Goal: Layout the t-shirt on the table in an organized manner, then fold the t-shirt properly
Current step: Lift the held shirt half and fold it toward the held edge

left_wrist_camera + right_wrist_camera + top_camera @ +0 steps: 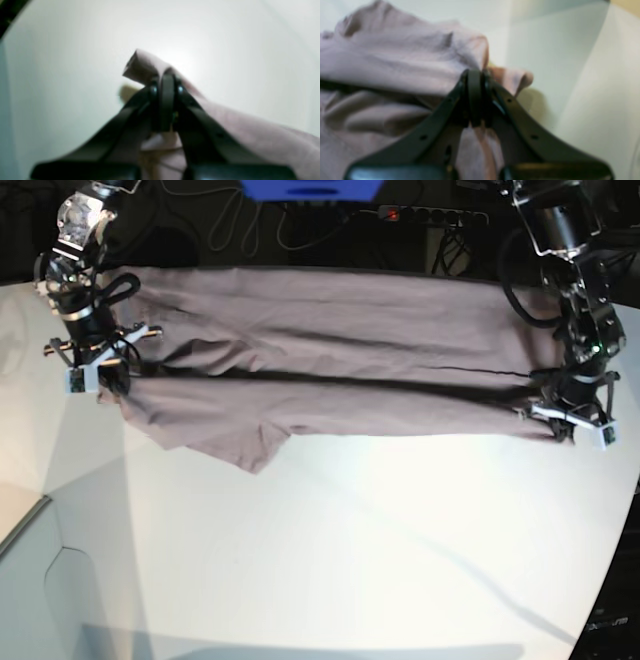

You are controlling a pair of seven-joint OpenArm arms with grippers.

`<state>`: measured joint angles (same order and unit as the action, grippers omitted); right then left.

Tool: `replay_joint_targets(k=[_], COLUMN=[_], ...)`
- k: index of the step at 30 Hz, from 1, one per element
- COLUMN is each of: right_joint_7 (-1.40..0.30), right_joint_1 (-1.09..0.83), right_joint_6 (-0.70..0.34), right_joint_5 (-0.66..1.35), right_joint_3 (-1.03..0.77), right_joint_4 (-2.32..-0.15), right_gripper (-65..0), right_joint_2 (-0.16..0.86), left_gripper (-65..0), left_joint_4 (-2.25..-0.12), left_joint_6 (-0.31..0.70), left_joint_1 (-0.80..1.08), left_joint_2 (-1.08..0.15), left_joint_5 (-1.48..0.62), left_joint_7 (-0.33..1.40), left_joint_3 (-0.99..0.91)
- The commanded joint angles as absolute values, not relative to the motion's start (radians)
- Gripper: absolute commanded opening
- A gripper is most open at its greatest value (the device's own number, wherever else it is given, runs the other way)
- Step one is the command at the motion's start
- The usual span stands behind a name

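Note:
The mauve-brown t-shirt (340,350) is stretched wide across the far part of the white table (350,550), folded over lengthwise, with one sleeve pointing toward the front left. My right gripper (108,385) is shut on the shirt's left end; in the right wrist view its jaws (476,72) pinch a bunched fold of the cloth (382,62). My left gripper (555,425) is shut on the right end; in the left wrist view its jaws (166,75) clamp a corner of the cloth (250,130) just above the table (75,50).
Behind the table lie dark cables and a power strip (430,215), and a blue object (310,188) sits at the top edge. The table's curved edge (612,580) runs down the right. A lower grey surface (30,600) lies at the front left.

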<state>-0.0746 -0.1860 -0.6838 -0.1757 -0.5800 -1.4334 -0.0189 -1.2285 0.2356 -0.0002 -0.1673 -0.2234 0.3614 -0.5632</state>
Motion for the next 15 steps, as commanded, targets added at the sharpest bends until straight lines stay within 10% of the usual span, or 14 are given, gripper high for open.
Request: replay_joint_targets(k=[1,9,15], right_joint_7=[-0.045,-0.053,-0.143], right_joint_1=[-0.186,-0.205,-0.2], right_joint_6=[-0.698,-0.698,-0.698], right_joint_5=[-0.156,-0.157,-0.16], right_joint_3=[-0.584,-0.576,-0.573], right_joint_4=[-1.448,-1.434,-1.435], right_gripper=[-65.0,-65.0,-61.1], right_joint_2=[-0.012,-0.008,0.01], left_gripper=[-65.0,-63.5,-38.4], left_joint_4=[-1.242,-1.241,-1.254], left_joint_6=[0.236,0.236,0.234], left_joint_1=[0.004,0.067,0.117], left_joint_2=[-0.183,-0.182,-0.182], left_joint_5=[-0.245,-0.274,-0.328], left_joint_7=[0.34,0.34,0.34], left_joint_3=[-0.567,-0.567,-0.567])
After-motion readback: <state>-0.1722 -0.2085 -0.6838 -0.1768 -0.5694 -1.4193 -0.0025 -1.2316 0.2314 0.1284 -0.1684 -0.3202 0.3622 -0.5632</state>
